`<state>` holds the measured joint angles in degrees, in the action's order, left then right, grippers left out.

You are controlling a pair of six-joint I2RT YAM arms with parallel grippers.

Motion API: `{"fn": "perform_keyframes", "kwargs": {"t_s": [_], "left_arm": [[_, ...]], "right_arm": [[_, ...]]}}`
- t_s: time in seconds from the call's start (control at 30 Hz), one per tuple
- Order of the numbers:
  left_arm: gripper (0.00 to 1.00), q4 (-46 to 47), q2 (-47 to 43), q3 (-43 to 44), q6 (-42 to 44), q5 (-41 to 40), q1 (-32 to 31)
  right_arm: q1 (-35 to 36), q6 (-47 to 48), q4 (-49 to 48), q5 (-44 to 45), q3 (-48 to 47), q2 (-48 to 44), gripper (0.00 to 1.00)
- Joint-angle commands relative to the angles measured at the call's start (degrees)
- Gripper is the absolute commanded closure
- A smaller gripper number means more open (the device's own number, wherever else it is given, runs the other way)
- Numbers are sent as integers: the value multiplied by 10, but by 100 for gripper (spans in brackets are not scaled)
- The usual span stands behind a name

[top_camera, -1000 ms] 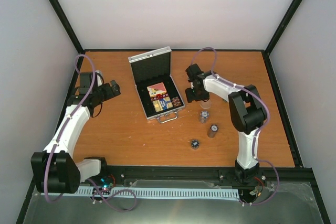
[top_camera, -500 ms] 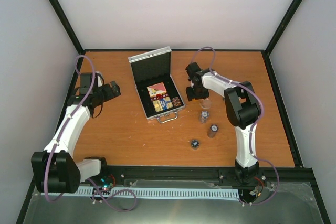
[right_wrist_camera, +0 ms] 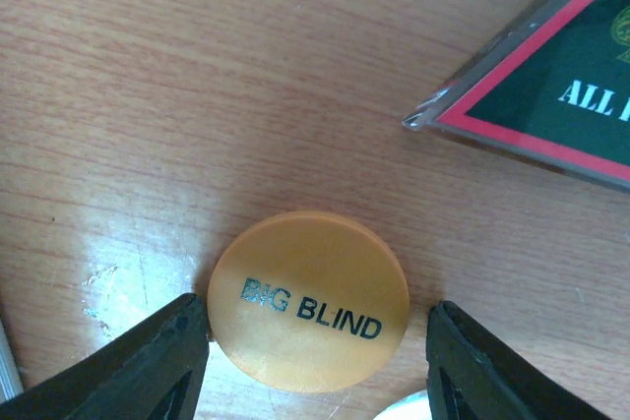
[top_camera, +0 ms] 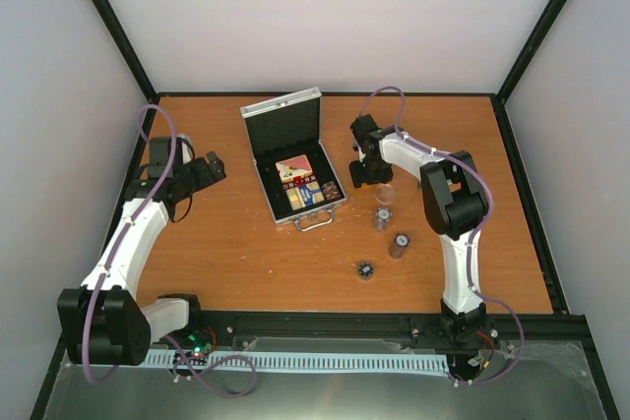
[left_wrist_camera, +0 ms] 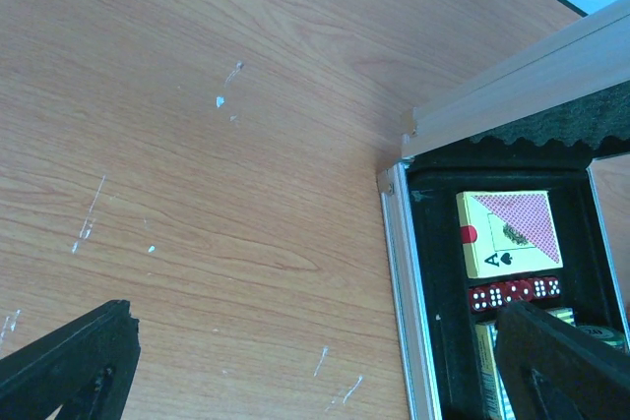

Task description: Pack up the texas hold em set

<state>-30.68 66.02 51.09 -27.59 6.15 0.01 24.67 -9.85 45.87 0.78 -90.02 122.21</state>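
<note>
— Where does your top view sit?
— High above the near edge, looking down over your whole table (top_camera: pixel 246 253).
— And your wrists?
— Your left one looks from above, slanting at the case (left_wrist_camera: pixel 399 272) corner the top view also shows. Your right one stares at the wood from very close.

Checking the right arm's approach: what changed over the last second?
The right arm's elbow swung in toward the left, and the right gripper edged slightly toward the far side. Its jaws stand either side of the orange BIG BLIND disc without clamping it. Nothing was gripped or let go. The left gripper, the open case and the loose chip stacks stayed put.
</note>
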Motion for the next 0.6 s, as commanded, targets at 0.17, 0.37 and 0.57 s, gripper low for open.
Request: {"fn": "perform_keyframes", "kwargs": {"t_s": [0.17,0.37,0.57], "left_arm": [[0,8,-5,3,-31,12,3],[0,9,-8,-2,-31,12,3],[0,2,7,10,-22,24,3]], "right_arm": [[-2,22,14,-3,-3,28,43],[-1,32,12,10,10,21,45],[-1,31,11,13,13,20,47]]}}
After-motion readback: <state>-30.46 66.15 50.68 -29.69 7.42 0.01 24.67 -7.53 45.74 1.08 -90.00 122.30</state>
